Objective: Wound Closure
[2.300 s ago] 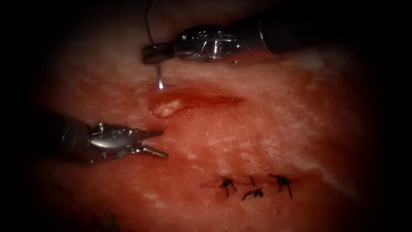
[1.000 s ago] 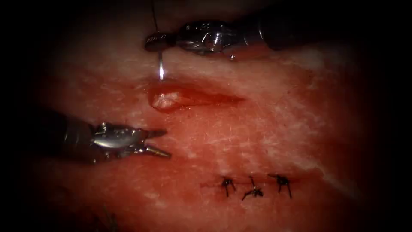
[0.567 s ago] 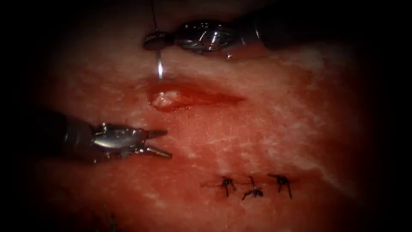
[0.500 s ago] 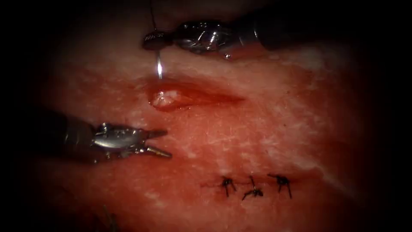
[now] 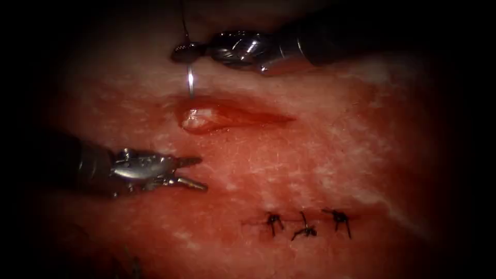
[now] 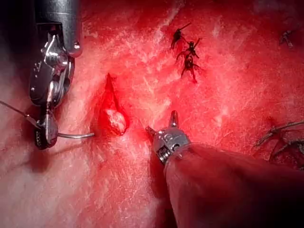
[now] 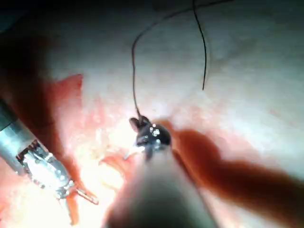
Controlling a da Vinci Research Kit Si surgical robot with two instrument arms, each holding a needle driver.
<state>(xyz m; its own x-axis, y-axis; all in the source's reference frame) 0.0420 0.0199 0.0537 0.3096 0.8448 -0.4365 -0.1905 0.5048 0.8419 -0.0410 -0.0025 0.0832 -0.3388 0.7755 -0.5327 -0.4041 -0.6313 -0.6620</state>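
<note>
My right jaws [image 5: 182, 52], upper centre of the endoscope view, clamp the needle [image 5: 190, 82] near its thread [image 5: 182, 20] end, its tip hanging just above the cut [image 5: 227, 118]. My left jaws [image 5: 192, 173], lower left, are parted and hold nothing over the tissue [image 5: 310, 155].

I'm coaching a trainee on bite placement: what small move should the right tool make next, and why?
Probably ease the needle tip down into the far edge of the open cut: the right tool grips it near the thread end, tip apparently just off the tissue.

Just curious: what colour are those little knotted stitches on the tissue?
Black: the small knotted stitches show best in the endoscope view.
</note>
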